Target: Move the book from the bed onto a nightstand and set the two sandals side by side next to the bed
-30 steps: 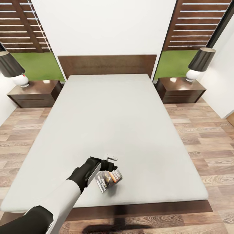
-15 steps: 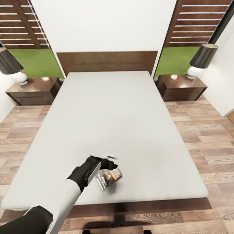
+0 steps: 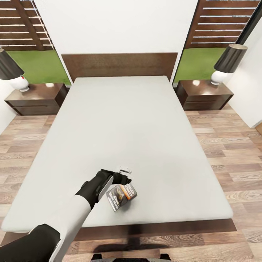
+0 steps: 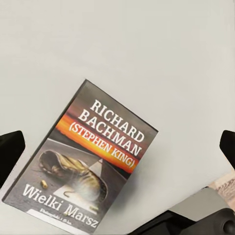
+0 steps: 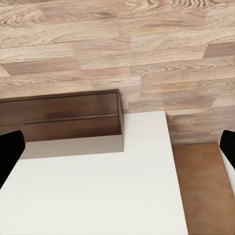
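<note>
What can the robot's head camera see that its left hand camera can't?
Head view alone: the whole bed with its headboard, a nightstand and lamp on each side, the wooden floor, and the left gripper reaching over the book. Left wrist view alone: the cover's words, "Richard Bachman (Stephen King)", "Wielki Marsz". Both: the book lying flat on the grey mattress, between open fingers.

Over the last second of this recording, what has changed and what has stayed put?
Little has changed. The whole head view shifted, so the camera moved, not the room. The left gripper still hovers over the book, fingers spread either side of it and not gripping. The book still lies flat near the foot of the bed.
</note>
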{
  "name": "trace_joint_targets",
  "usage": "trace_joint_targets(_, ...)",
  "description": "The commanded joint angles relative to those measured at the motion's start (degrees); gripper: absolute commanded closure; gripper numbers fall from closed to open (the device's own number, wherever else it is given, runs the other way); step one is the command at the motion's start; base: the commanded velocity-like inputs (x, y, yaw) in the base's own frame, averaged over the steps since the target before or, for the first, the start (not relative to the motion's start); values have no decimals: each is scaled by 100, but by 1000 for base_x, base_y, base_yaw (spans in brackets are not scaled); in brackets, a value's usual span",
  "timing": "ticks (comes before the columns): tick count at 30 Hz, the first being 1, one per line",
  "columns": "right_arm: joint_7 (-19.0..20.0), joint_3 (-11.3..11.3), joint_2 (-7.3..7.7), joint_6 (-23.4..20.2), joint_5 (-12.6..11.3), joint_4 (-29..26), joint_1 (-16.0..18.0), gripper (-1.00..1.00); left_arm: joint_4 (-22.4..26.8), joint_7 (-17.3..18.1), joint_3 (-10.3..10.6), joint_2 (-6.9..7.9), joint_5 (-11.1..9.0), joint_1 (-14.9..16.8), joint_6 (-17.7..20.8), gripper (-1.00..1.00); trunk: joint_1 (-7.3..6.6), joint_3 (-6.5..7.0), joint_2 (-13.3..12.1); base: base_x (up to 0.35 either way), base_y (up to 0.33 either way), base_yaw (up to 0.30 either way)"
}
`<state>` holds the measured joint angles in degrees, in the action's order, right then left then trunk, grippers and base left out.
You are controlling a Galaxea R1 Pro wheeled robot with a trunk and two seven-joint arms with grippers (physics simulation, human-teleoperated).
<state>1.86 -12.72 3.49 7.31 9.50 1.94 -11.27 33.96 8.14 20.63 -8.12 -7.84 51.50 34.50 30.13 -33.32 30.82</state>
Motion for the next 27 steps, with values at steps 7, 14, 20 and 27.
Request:
trace_joint_targets(7, 15, -48, -4, 33, 53, 10, 2, -100, -81, -77, 14, 3, -65, 123, 40, -100, 2, -71, 7, 0, 0, 0)
trace_joint_targets(14, 16, -47, -5, 33, 57, 9, 2, -100, -129, -123, -100, 8, -67, 214, 41, -100, 2, -136, 7, 0, 0, 0)
trace_joint_targets(20, 16, -40, -11, 33, 102, 8, 2, -100, -160, -144, -552, 13, -62, 259, 37, -100, 2, -192, 7, 0, 0, 0)
trace_joint_targets(27, 11, -33, -26, 29, 264, 13, 2, -100, -169, -164, -838, 13, -55, 274, 25, -100, 2, -257, 7, 0, 0, 0)
